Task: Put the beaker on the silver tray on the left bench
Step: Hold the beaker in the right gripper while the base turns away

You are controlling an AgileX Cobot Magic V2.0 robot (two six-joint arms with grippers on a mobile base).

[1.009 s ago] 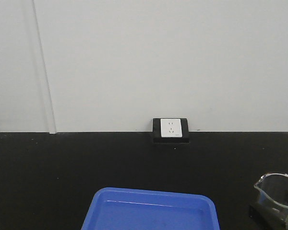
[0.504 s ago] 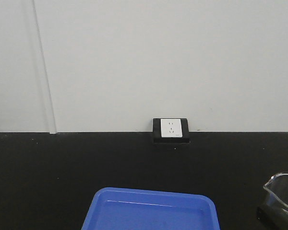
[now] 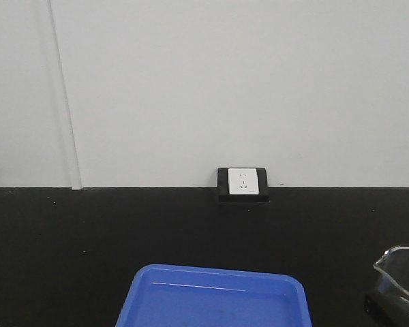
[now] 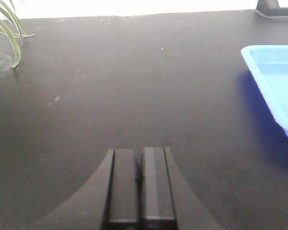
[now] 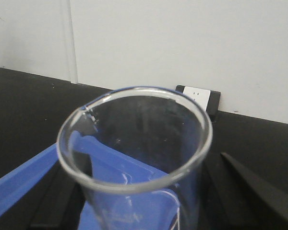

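Containers: one beaker [image 5: 134, 139], clear glass with a flared rim and a spout, no contents that you can see through its wall; one blue tray [image 3: 211, 271], shallow, its visible floor bare.

Location of the beaker: at the far right of the front view, to the right of the blue tray and above the black bench [image 3: 88, 238]; you cannot tell from these views whether its base touches the bench.

Other items: one wall socket [image 3: 243, 182], white in a black housing, at the back edge of the bench; a few green plant leaves [image 4: 7, 28] at the far left in the left wrist view.

End effectors, two: your right gripper [image 5: 139, 206] has a dark finger at each side of the beaker and is clenched on the glass; your left gripper [image 4: 140, 177] is closed with its fingers pressed together, holding nothing, above bare bench to the left of the blue tray.
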